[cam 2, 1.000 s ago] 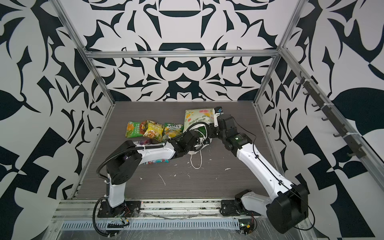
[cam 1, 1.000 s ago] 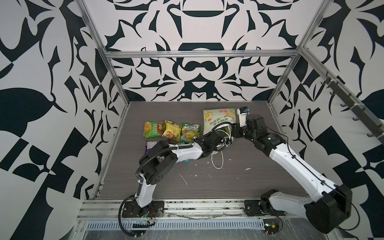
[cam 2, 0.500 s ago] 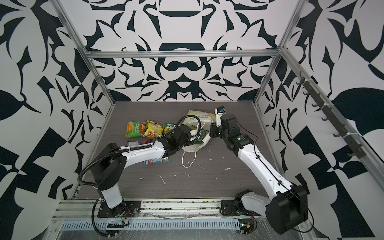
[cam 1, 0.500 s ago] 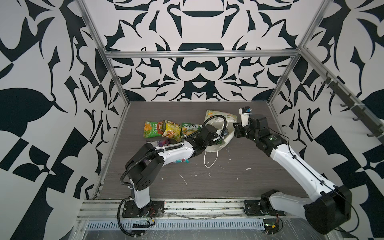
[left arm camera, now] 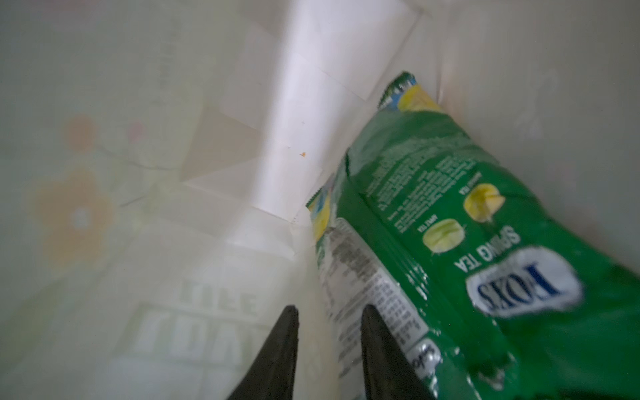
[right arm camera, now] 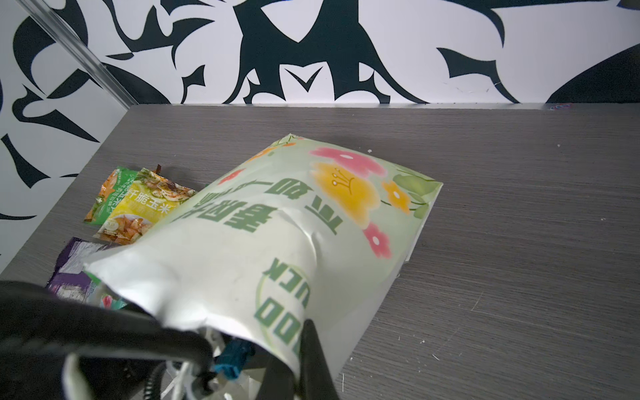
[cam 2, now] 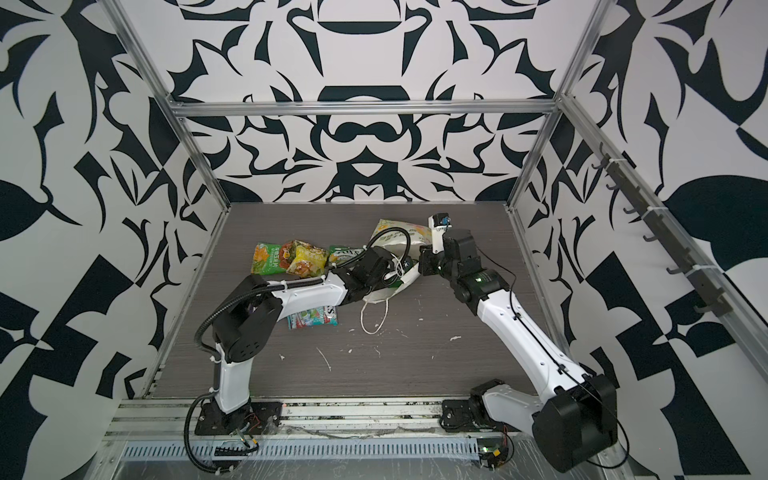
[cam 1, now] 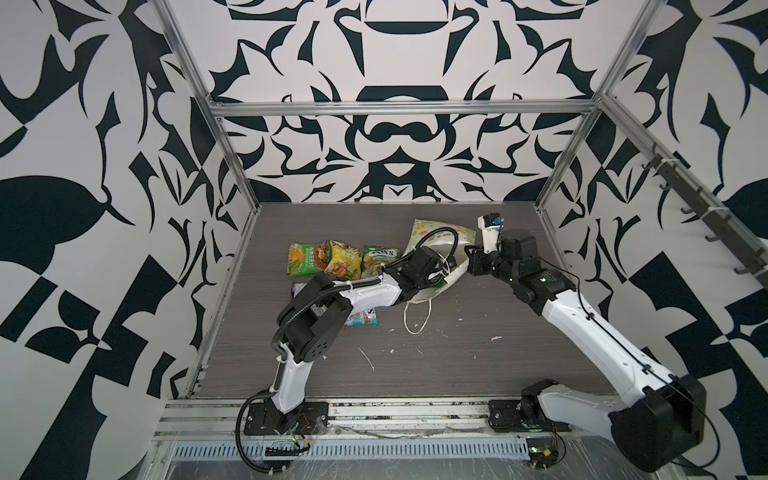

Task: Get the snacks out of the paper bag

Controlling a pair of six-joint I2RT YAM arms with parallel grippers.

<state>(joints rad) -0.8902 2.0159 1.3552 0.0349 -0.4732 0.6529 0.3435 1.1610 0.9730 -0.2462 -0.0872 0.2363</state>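
Observation:
The white paper bag lies on its side on the table, mouth towards the front. My right gripper is shut on the bag's upper rim and holds the mouth up. My left gripper is inside the bag, open, with the edge of a green FOX'S packet against one finger. In both top views its fingers are hidden by the bag. Several snacks lie on the table left of the bag: a green-orange one, a yellow one, a green FOX'S one, and a teal-red one.
A purple packet lies partly under my left arm. A white cord handle trails from the bag's mouth onto the table. Patterned walls and metal posts close in the table on three sides.
My left arm's elbow has swung left and back, and its gripper has gone into the bag's mouth, jaws wider. The bag's rim has stayed in the right gripper.

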